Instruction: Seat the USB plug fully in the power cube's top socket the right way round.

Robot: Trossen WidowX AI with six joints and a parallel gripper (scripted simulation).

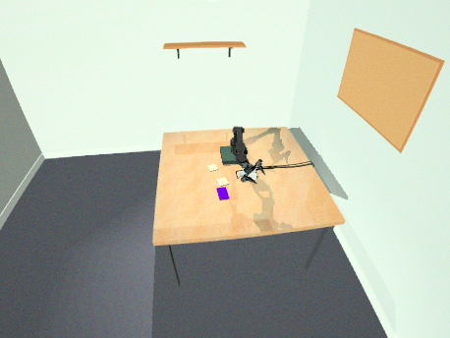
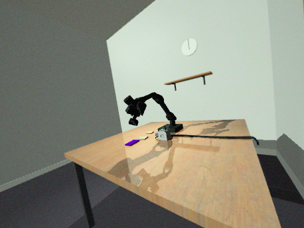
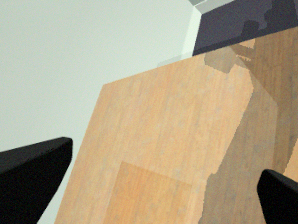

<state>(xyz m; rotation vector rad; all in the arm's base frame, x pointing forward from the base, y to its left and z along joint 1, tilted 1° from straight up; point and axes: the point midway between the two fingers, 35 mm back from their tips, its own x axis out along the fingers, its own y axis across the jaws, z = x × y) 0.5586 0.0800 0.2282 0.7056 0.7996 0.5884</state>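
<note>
The power cube [image 1: 253,175] [image 2: 163,135] is a small pale grey block on the table [image 1: 187,211] [image 2: 212,172]. In the top view the gripper partly covers it. The USB plug and the top socket are too small or hidden to make out. My gripper [image 1: 259,179] [image 2: 139,120] [image 3: 168,164] is open, with nothing between its fingers. It hangs well above the table, and the exterior view shows it higher than the cube and left of it in the picture. The wrist view shows neither cube nor plug, only bare table, wall and floor beyond the fingers.
Dark cables [image 1: 287,166] [image 2: 212,136] run from beside the cube to the table's edge. A purple block [image 1: 223,194] [image 2: 132,142] and two pale yellow pads [image 1: 222,182] [image 1: 212,167] [image 2: 143,138] [image 2: 150,132] lie near it. The arm's dark base [image 1: 227,155] stands behind.
</note>
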